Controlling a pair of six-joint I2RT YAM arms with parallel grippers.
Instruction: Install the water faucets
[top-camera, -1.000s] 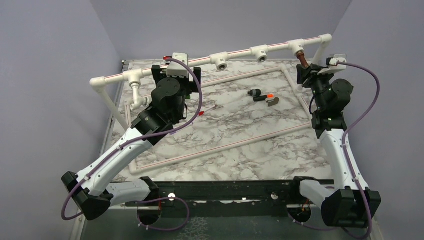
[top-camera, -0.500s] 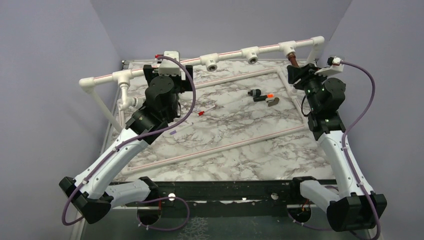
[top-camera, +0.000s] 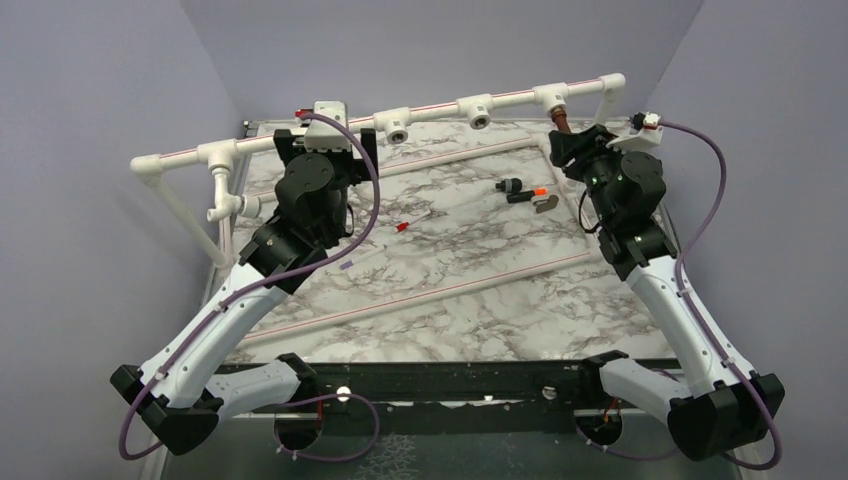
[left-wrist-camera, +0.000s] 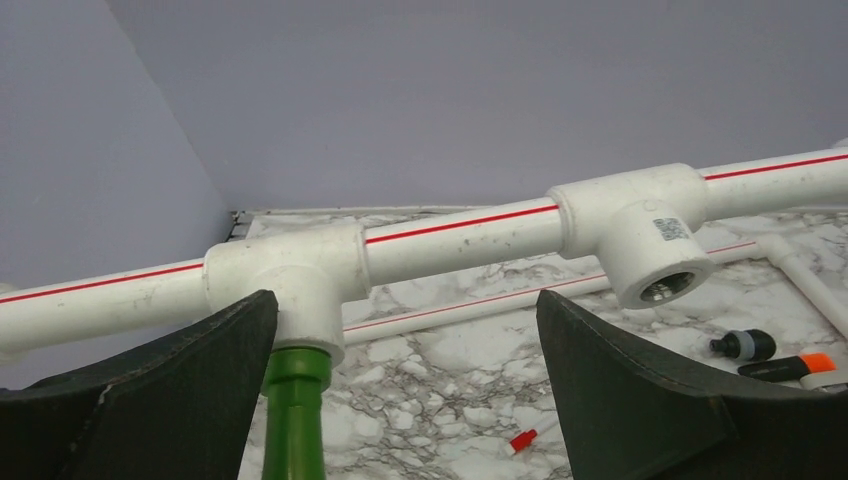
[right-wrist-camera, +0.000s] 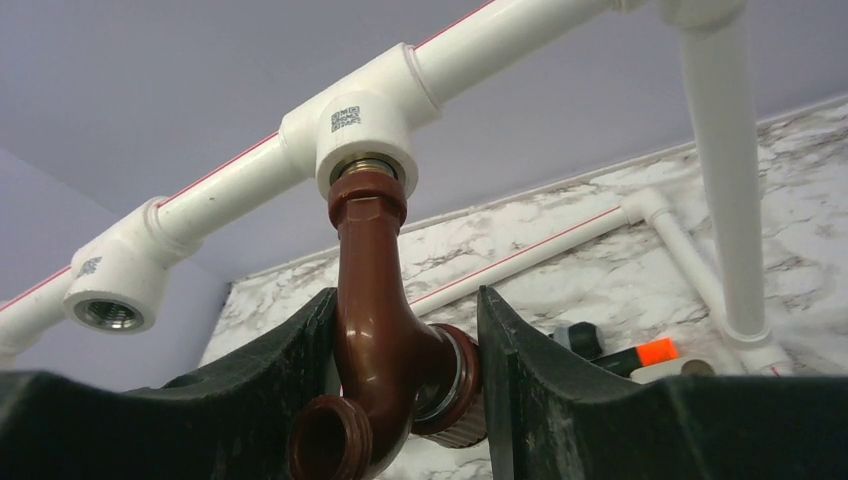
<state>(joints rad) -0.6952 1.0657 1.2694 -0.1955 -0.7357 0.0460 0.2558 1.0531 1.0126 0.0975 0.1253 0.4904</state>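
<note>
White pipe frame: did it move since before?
Yes. The white pipe frame slid left in the top view; the black piece with the orange tip stayed put.

Brown faucet (right-wrist-camera: 375, 330): a glossy, smooth, copper-coloured finish is seen, with a shiny metal-looking ring at its 3 o'clock side. Green faucet (left-wrist-camera: 295, 420): smooth, semi-gloss plastic is shown. Pipe frame (left-wrist-camera: 460, 225) along the desk's 12 o'clock edge: matt white plastic, lightly scuffed; metal threads are seen inside a T-fitting (left-wrist-camera: 655, 255). Desk (top-camera: 450, 300): smooth marble-pattern surface. Right hand (right-wrist-camera: 405, 400): matt black, finely grained fingers (right-wrist-camera: 600, 400).
</note>
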